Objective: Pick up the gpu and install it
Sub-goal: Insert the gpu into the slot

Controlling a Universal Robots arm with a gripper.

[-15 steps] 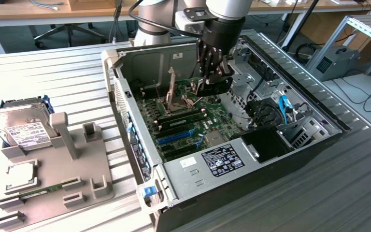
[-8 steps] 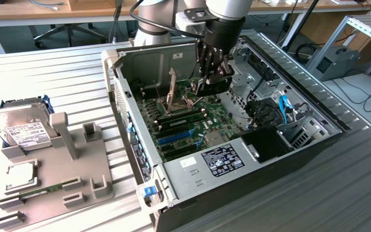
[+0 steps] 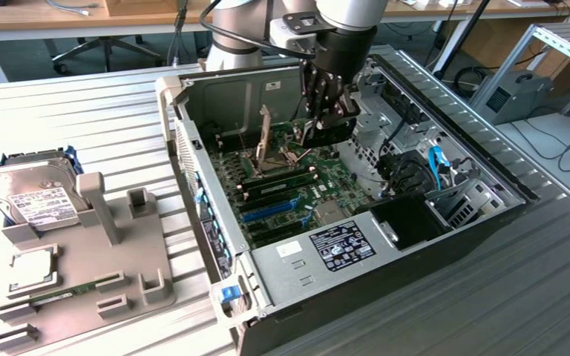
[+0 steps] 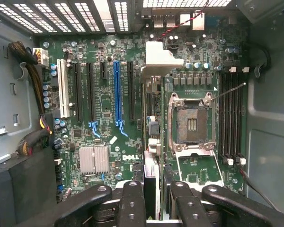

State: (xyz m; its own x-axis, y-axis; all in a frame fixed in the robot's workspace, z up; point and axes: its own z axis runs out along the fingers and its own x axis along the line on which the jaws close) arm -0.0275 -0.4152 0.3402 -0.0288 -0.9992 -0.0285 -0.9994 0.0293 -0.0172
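My gripper (image 3: 329, 119) reaches down into the open computer case (image 3: 394, 245), above the green motherboard (image 3: 300, 182). It is shut on the gpu (image 4: 151, 156), a thin black card seen edge-on between the black fingers (image 4: 132, 203). The card's silver end bracket (image 4: 160, 59) points toward the case's rear slot openings. In the wrist view the gpu hangs over the board between the blue expansion slot (image 4: 117, 90) and the open CPU socket (image 4: 191, 123), apart from the slot. In the exterior view the gpu (image 3: 332, 133) shows as a dark shape under the fingers.
Case walls close in on all sides, with cables (image 4: 31, 75) along one wall and a silver heatsink (image 4: 93, 158) on the board. Outside the case, at the exterior view's left, a grey fixture (image 3: 77, 282) stands beside a hard drive (image 3: 33, 196) and holds a green RAM stick (image 3: 67, 291).
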